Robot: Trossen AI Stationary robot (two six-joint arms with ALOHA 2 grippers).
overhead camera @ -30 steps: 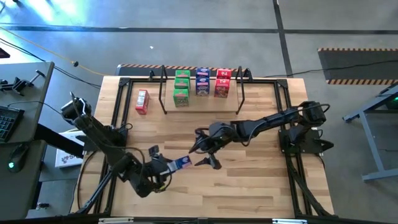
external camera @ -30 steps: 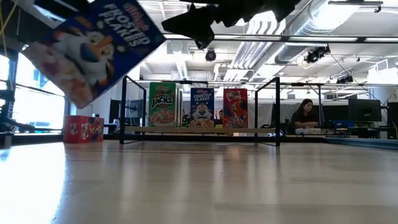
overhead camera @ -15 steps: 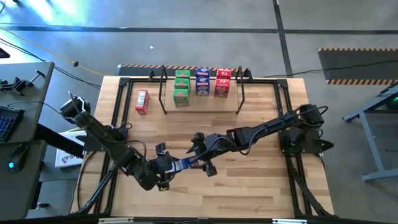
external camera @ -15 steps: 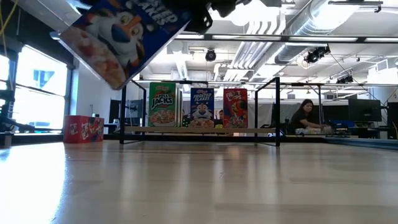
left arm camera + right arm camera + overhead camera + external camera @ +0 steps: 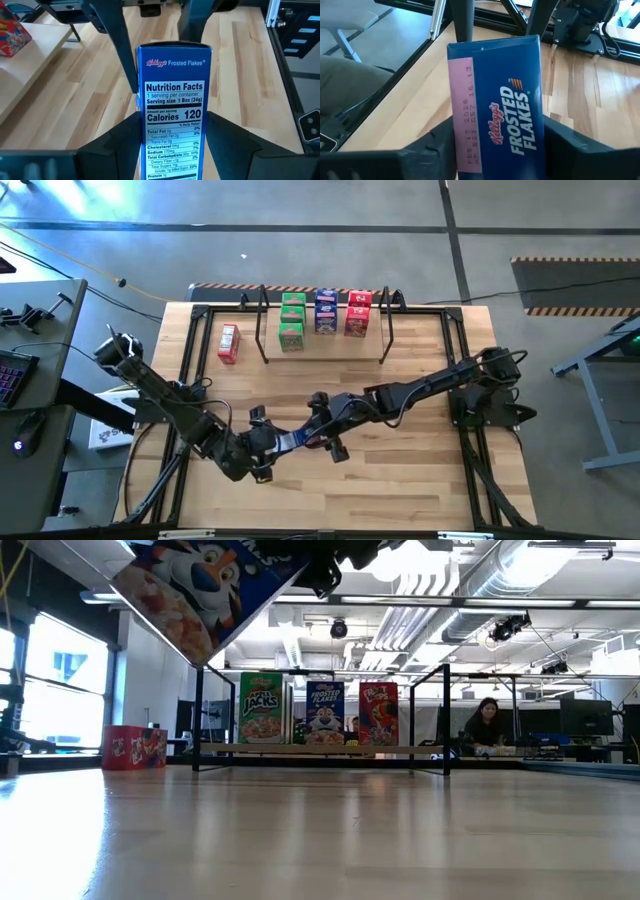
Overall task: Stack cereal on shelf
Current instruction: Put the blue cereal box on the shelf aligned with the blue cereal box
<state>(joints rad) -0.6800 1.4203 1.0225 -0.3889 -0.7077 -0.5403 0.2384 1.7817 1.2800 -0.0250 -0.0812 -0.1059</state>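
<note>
Handover in progress: left gripper [image 5: 262, 446] clamps a blue cereal box [image 5: 292, 442]; right gripper [image 5: 322, 438] brackets its far end, grip unconfirmed. Beyond them, the shelf [image 5: 325, 343] already carries several boxes; a red box [image 5: 229, 343] awaits beside it.

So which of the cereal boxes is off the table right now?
The blue Frosted Flakes box, held in the air between left gripper and right gripper; the others stand on the shelf or beside it.

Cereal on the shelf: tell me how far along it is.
Done: green, blue and red boxes stand on the shelf. In hand: the left gripper holds a blue Frosted Flakes box in the air, with the right gripper at its other end. Left: that box, and a red box lying beside the shelf.
</note>
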